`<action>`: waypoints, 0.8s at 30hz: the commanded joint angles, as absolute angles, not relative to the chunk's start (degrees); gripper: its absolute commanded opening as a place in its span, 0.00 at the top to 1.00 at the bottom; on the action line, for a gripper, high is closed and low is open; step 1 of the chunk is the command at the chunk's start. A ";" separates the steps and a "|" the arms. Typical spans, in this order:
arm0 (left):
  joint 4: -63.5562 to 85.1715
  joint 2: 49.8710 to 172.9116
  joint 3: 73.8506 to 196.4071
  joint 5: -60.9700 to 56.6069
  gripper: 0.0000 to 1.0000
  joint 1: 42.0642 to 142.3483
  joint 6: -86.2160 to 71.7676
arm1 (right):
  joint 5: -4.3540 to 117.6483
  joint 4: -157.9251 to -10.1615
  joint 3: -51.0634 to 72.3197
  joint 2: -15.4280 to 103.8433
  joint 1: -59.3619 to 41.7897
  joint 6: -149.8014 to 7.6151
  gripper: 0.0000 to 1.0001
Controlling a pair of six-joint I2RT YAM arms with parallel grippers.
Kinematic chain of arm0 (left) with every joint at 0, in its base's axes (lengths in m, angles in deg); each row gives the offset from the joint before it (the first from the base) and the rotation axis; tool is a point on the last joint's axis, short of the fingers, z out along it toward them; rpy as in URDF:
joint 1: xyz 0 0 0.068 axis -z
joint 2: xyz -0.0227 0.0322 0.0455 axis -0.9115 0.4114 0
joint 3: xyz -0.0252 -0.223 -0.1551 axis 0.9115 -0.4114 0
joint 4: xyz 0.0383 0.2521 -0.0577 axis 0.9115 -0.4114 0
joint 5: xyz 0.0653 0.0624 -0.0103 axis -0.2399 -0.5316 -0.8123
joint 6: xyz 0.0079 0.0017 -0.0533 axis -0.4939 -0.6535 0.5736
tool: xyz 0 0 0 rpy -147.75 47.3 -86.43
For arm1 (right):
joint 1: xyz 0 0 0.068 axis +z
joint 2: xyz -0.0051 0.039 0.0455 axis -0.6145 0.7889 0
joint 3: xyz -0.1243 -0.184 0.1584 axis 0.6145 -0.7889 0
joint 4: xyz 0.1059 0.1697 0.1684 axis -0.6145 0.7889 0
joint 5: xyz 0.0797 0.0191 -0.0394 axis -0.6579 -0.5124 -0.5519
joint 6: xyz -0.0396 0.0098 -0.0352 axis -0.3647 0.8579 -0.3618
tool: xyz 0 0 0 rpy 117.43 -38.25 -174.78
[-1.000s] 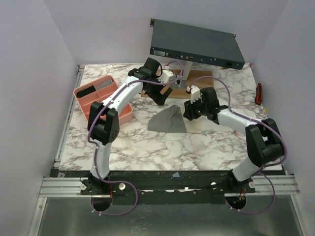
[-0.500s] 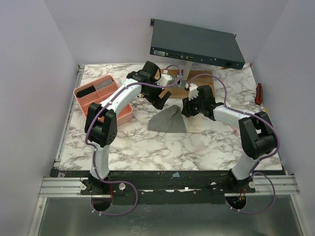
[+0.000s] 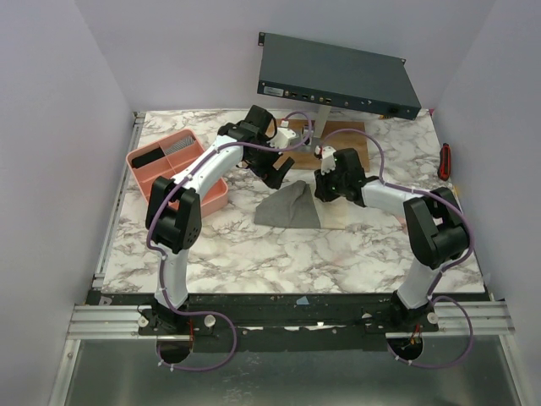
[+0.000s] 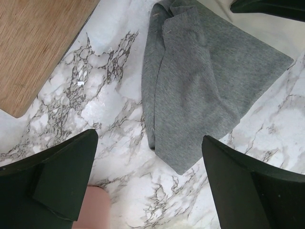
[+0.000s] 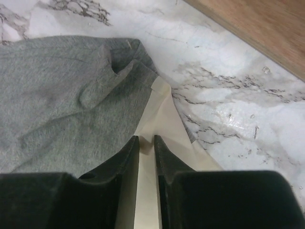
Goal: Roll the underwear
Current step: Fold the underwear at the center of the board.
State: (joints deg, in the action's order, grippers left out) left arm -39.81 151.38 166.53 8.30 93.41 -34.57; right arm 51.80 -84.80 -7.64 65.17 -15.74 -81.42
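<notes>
**Right arm drawn in toward the underwear**

Right gripper (image 5: 147, 139) has moved away from its base and toward the left arm over the last second, its forearm swinging with it. The left arm shifted slightly early in that second and is since unchanged.

Right gripper: fingers nearly together, only a thin slit between them, with nothing seen held. The tips point down at the cream part of the underwear, lying on the marble table (image 5: 228, 105). The grey part (image 5: 66, 100) lies just to one side of those tips, the cream part's folded tip overlapping its corner. A wooden board (image 5: 267, 33) lies beyond the tips, apart from both.

Left gripper (image 4: 148, 137): fingers spread wide, holding nothing, raised above the table. The underwear sits below and ahead of the gap between them, bunched and creased, flat on the marble. The right gripper's dark tip shows at the underwear's far corner.

Seen from above, the underwear lies between the two grippers.
</notes>
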 commanded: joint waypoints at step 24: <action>-37.97 147.35 162.13 9.86 0.01 93.02 -36.37 | 60.63 -69.74 -2.42 56.65 -15.35 -92.56 0.99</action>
